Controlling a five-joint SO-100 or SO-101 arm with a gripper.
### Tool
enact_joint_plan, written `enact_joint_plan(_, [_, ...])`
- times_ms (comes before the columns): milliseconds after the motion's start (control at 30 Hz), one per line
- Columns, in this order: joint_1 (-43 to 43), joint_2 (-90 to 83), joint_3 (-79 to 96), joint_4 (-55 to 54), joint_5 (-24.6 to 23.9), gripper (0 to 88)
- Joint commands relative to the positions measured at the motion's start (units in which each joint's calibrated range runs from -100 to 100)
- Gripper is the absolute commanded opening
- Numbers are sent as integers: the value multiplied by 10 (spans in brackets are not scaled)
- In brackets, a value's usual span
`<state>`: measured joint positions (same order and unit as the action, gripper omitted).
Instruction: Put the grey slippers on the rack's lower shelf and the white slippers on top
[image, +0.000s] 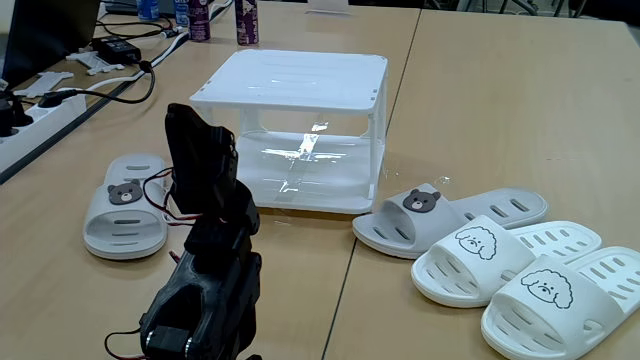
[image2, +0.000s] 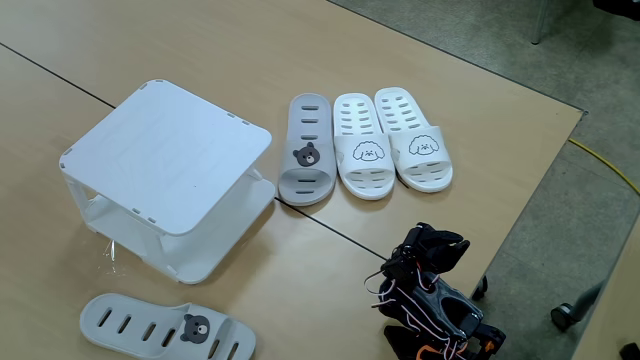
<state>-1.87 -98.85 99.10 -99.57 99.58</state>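
One fixed view sits low behind the arm (image: 205, 270), looking across the desk (image: 500, 90) into the rack's (image: 295, 80) open front, close in. The other fixed view looks steeply down from the opposite side. Both share rack (image2: 165, 165), slippers and arm (image2: 430, 295).

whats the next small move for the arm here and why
Probably swing toward a grey slipper, likely the one left of the rack in a fixed view, and open the fingers over it. Both shelves look empty, all four slippers lie on the table, and the arm sits folded, holding nothing as far as I can tell. The other grey slipper and the white pair lie right of the rack.
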Motion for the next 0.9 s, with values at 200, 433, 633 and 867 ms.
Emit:
enact_joint_plan(200, [4, 232, 9, 26, 4, 6])
enact_joint_plan(433, [5, 582, 0, 28, 4, 6])
enact_joint_plan(633, [-8, 952, 0, 34, 4, 6])
enact_joint_plan(867, [-130, 1052, -1, 97, 4, 6])
